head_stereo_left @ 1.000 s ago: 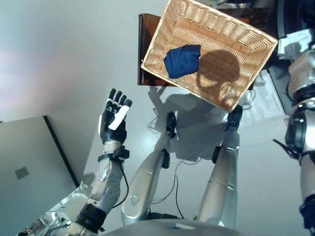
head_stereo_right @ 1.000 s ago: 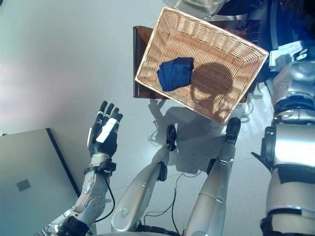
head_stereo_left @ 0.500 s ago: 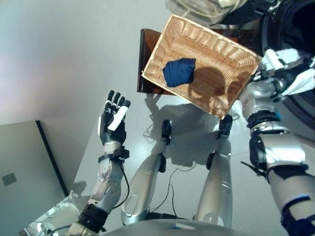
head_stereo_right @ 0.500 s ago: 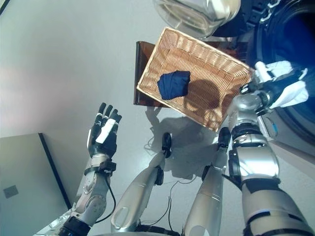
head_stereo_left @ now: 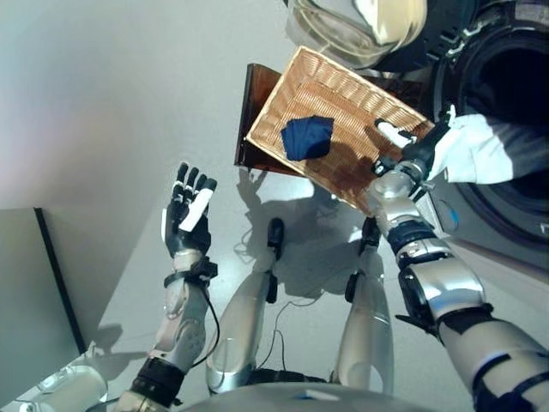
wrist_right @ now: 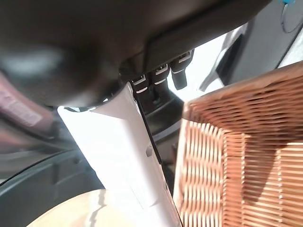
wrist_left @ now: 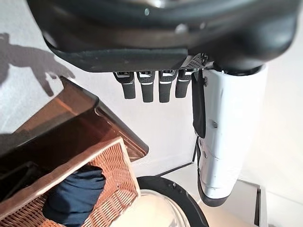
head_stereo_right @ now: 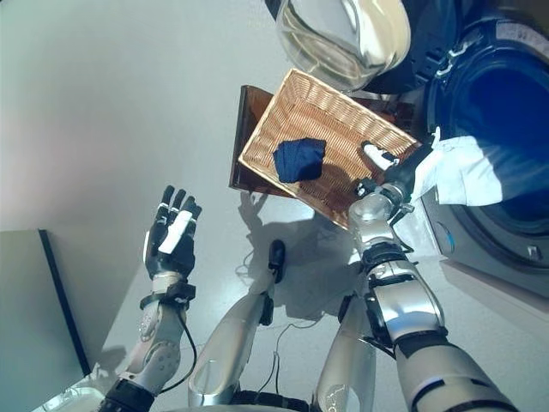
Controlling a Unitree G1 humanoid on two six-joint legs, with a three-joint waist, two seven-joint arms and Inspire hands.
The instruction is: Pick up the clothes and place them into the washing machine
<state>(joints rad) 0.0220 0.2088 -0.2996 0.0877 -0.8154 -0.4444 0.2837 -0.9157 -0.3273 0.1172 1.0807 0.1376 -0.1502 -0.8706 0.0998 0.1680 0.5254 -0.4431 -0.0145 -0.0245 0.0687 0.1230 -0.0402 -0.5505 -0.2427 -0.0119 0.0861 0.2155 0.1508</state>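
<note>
Washing machine (head_stereo_left: 506, 129) stood at 2 o'clock: dark round drum opening, glossy glass door (head_stereo_right: 343, 39) swung open at 12. A rectangular woven wicker basket (head_stereo_left: 343, 94) sat on a dark brown wooden stand (head_stereo_left: 253, 112) at 12–1 o'clock. White garment (head_stereo_left: 476, 150), soft and crumpled, lay at the drum mouth, beside the right robot hand (head_stereo_left: 416, 154) at 2 o'clock. Folded navy cloth (head_stereo_left: 306, 137) lay in the basket. Left robot hand (head_stereo_left: 187, 215) was at 9 o'clock, fingers spread, holding nothing. No legible writing.
</note>
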